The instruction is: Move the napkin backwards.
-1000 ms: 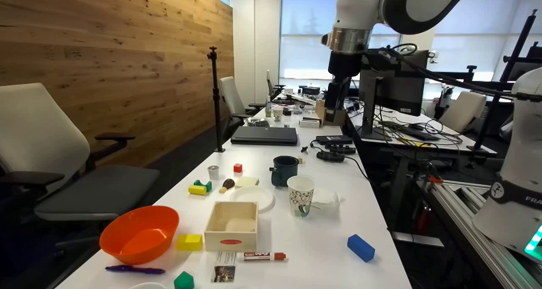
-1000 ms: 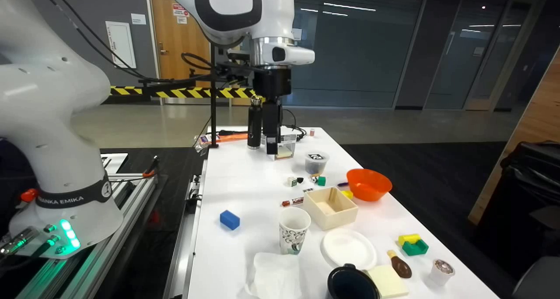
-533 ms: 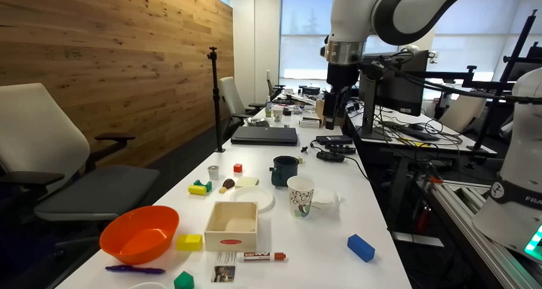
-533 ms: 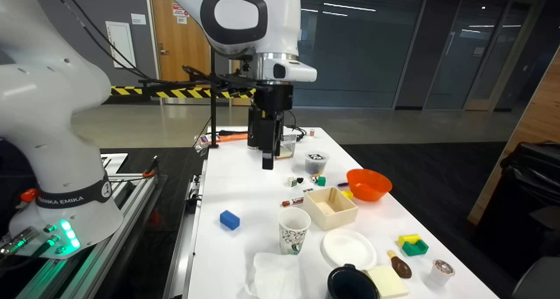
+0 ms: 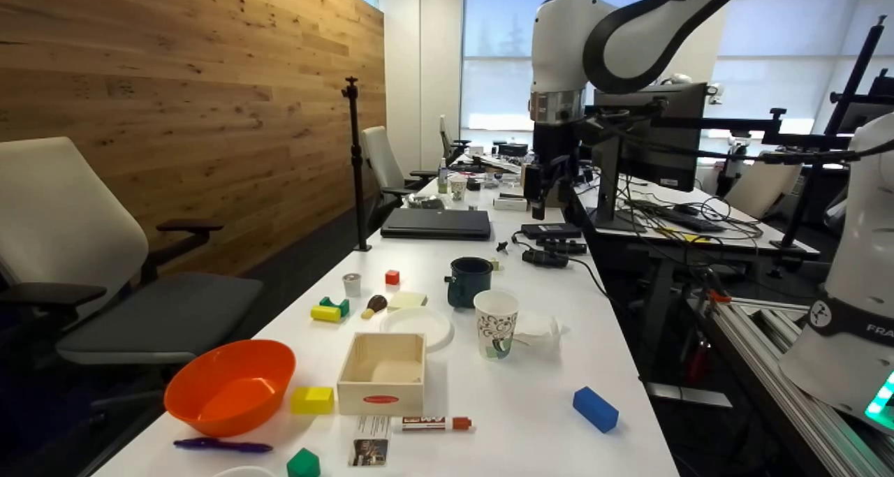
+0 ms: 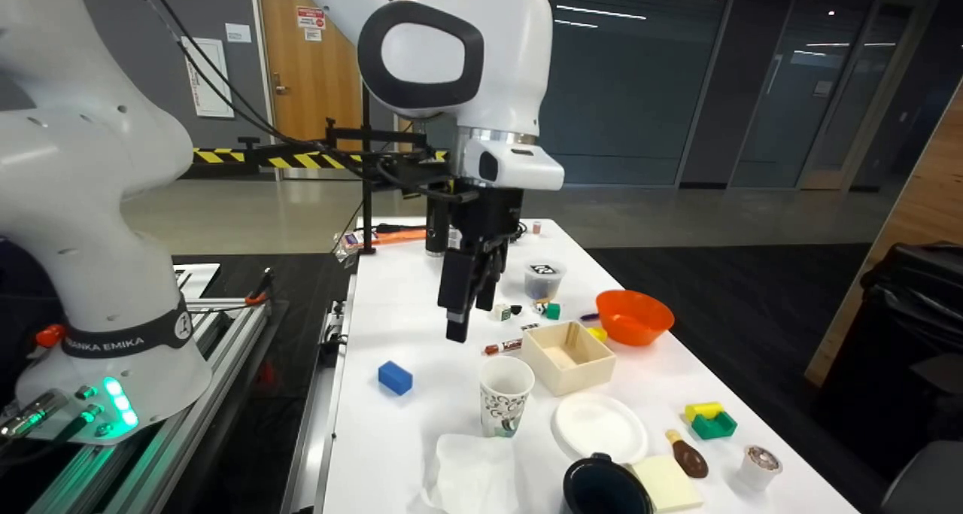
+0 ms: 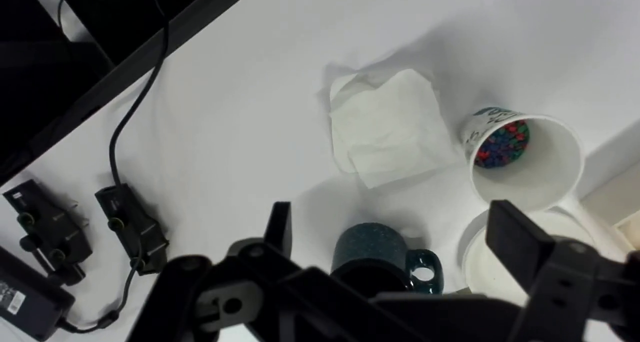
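Observation:
The white, crumpled napkin (image 7: 390, 126) lies flat on the table, near the middle of the wrist view. It also shows in both exterior views (image 5: 538, 329) (image 6: 476, 472), partly behind the paper cup in one of them. My gripper (image 7: 392, 229) is open and empty, with its fingers wide apart in the wrist view. It hangs well above the table in both exterior views (image 5: 550, 210) (image 6: 468, 320). In the wrist view the napkin lies beyond the fingertips, not between them.
A patterned paper cup (image 7: 530, 161) with coloured bits stands close beside the napkin. A dark mug (image 7: 370, 244) and a white plate (image 6: 599, 427) are also near. Black devices with a cable (image 7: 132, 227) lie toward the table edge. A blue block (image 6: 395, 378) and wooden box (image 6: 568, 360) stand farther off.
My gripper has come down toward the table and looks turned, with its fingers more visibly separate. The arm has shifted toward the napkin's side. The napkin and other objects have not moved.

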Tool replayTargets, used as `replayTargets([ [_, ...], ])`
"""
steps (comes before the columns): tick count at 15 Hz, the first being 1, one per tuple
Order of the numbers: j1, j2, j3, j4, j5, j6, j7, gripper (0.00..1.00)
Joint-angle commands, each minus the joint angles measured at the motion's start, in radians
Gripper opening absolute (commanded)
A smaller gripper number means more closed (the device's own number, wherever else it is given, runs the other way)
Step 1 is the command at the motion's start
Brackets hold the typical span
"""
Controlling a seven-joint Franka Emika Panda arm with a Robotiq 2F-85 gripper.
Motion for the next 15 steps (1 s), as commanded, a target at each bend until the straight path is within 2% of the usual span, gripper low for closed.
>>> replayTargets([
  [1, -0.001, 0.111, -0.054, 0.019, 0.007, 0.087, -0.017, 1.00],
  [4, 0.002, 0.178, -0.089, -0.018, 0.008, 0.303, 0.014, 1.00],
  [6, 0.010, 0.228, -0.108, -0.025, 0.031, 0.406, 0.025, 1.00],
  [10, 0.030, 0.291, -0.135, -0.016, 0.087, 0.388, 0.044, 1.00],
  [12, 0.053, 0.300, -0.163, -0.017, 0.024, 0.373, 0.132, 1.00],
  [13, 0.048, 0.300, -0.159, -0.016, 0.058, 0.386, 0.051, 1.00],
  [15, 0.060, 0.309, -0.170, -0.015, 0.054, 0.386, 0.083, 1.00],
])
